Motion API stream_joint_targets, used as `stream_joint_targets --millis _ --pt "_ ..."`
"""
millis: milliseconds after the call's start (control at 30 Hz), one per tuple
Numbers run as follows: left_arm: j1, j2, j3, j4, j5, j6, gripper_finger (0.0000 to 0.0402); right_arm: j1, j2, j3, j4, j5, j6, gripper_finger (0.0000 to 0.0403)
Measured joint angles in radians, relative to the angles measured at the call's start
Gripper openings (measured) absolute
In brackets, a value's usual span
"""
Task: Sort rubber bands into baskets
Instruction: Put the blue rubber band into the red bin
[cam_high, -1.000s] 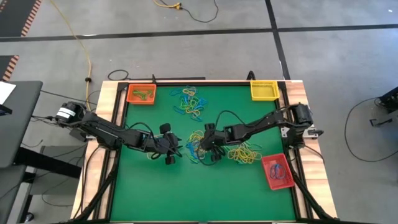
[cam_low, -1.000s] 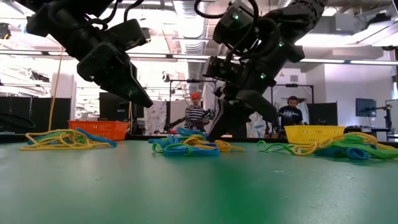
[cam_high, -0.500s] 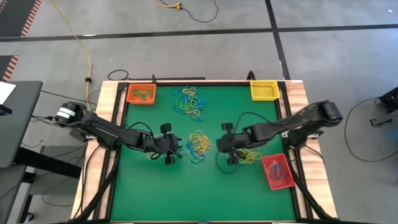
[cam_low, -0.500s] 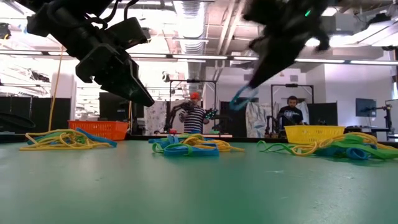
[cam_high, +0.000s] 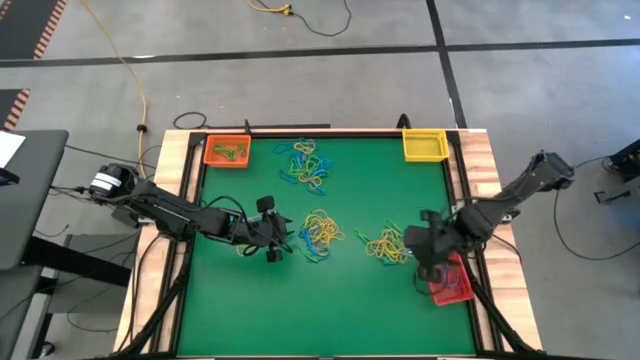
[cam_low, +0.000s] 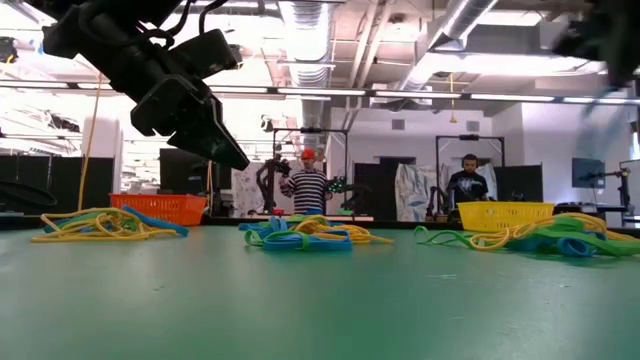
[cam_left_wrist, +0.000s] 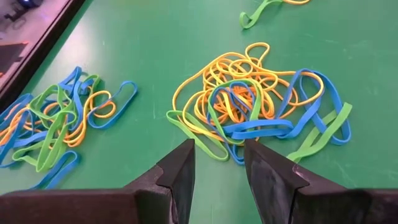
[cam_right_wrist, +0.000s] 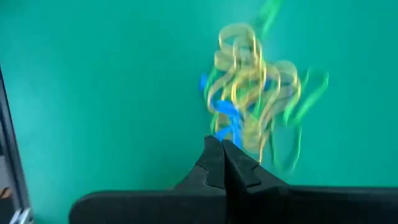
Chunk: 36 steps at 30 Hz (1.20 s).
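My right gripper (cam_right_wrist: 222, 149), fingers pressed together, hangs beside the red basket (cam_high: 452, 283); my left gripper (cam_left_wrist: 217, 155) gapes before 1 rubber-band pile (cam_left_wrist: 261, 106).

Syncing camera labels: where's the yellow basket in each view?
High view: yellow basket at the table's top right corner.
Low view: right of centre, at the table's far edge.
Left wrist view: not in it.
Right wrist view: not in it.
Landmark: orange basket, at the other far corner in high and low views.

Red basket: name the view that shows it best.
High view: the red basket lies at the table's right edge, partly under the right tool. The low view and both wrist views do not show it.
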Motion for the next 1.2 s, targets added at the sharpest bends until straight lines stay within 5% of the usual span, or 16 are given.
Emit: stream_joint_targets --millis 433,633,900,1200 --pt "0.0 0.0 0.0 0.0 0.0 -0.009 0.0128 0.324 -0.003 -0.018 -0.143 -0.002 0.555 0.0015" --pt "0.0 0.0 0.0 0.0 0.0 -0.009 0.0128 0.414 -0.003 -0.121 -0.116 -0.118 0.753 0.0015" --pt "0.0 0.0 0.0 -0.001 0.001 -0.009 0.0128 0.44 -0.002 -0.212 -0.015 -0.178 0.833 0.003" --pt "0.0 0.0 0.0 -0.002 0.002 -0.009 0.0128 0.414 -0.003 -0.212 -0.028 -0.179 0.82 0.012"
